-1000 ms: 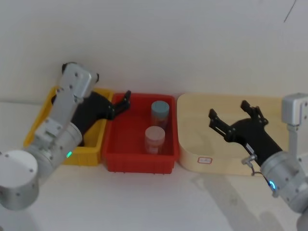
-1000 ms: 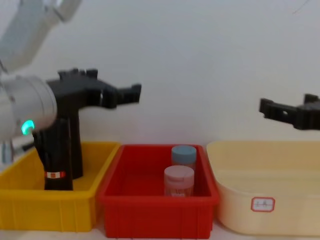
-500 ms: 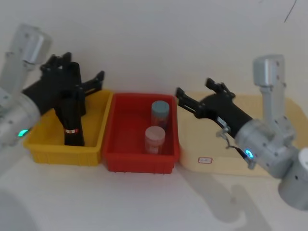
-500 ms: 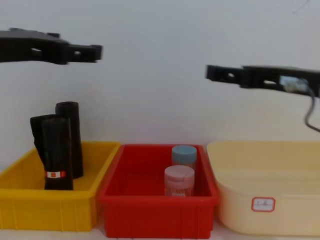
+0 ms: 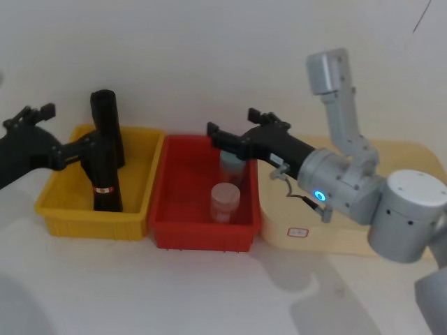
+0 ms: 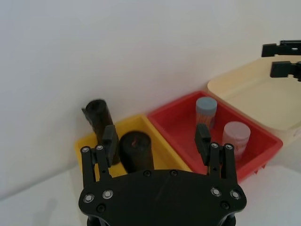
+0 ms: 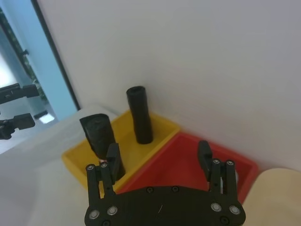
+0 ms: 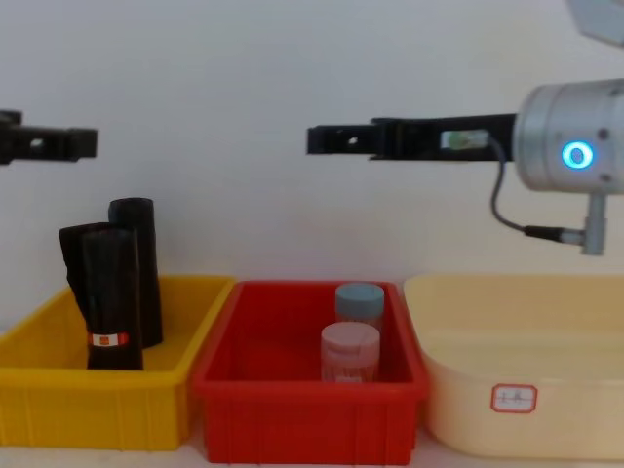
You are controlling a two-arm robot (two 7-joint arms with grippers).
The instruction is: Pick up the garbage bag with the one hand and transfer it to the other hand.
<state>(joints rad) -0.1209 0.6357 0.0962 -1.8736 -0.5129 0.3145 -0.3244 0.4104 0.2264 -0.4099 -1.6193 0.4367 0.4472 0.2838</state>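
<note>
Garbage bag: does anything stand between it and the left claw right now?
Nothing visible does. The open left claw hangs higher up, to the left of the garbage bag, which rises past the rim of the yellow bin. The unlabelled roll stands close behind it.

Plain white wall (image 5: 209,56) behind everything, bare save thin dark line (image 5: 420,15) near upper right of head view. White desk (image 5: 209,293) runs up to wall. Soft grey shadows (image 5: 314,276) on desk, edges blurred; light even, diffuse. Right wrist view: dark slanted frame (image 7: 56,56) at wall's end, bluish glass pane (image 7: 19,52) beyond, bright patch (image 7: 46,118) low beside frame.
</note>
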